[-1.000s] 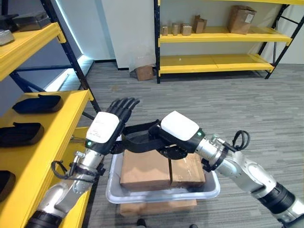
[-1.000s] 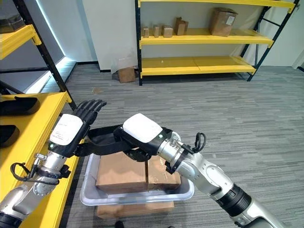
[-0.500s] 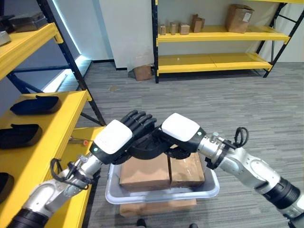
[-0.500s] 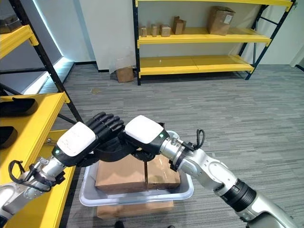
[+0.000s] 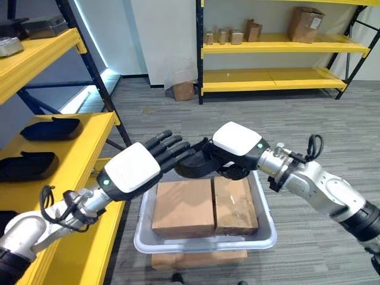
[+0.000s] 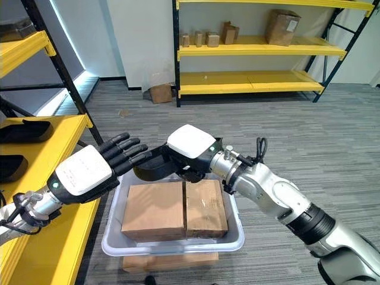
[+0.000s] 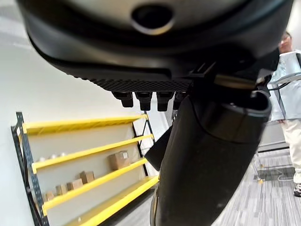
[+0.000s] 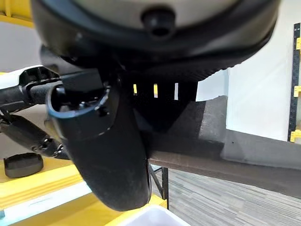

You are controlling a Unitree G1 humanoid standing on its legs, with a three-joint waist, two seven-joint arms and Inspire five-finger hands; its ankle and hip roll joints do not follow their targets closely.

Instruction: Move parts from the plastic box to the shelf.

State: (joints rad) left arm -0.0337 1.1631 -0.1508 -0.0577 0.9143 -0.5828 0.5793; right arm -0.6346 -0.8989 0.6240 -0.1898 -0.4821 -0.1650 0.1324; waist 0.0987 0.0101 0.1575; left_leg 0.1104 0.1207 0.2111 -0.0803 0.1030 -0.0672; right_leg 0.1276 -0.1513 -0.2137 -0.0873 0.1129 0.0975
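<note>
Left eye view: at centre frame the right hand (image 5: 234,142) grips a dark part (image 5: 193,166) above the plastic box (image 5: 261,233), while the left hand (image 5: 133,169) lies beside it, fingers straight and open. The part could drop back into the box if released early.

Right eye view: the shelf (image 6: 50,127) waits at left.

Right wrist view: the fingers curl round the part, grip detail the eye views lack.

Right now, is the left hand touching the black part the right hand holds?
Cannot tell. In the left eye view the left hand has straight fingers reaching toward the black part gripped by the right hand; they overlap, with neither contact nor gap plain.
</note>
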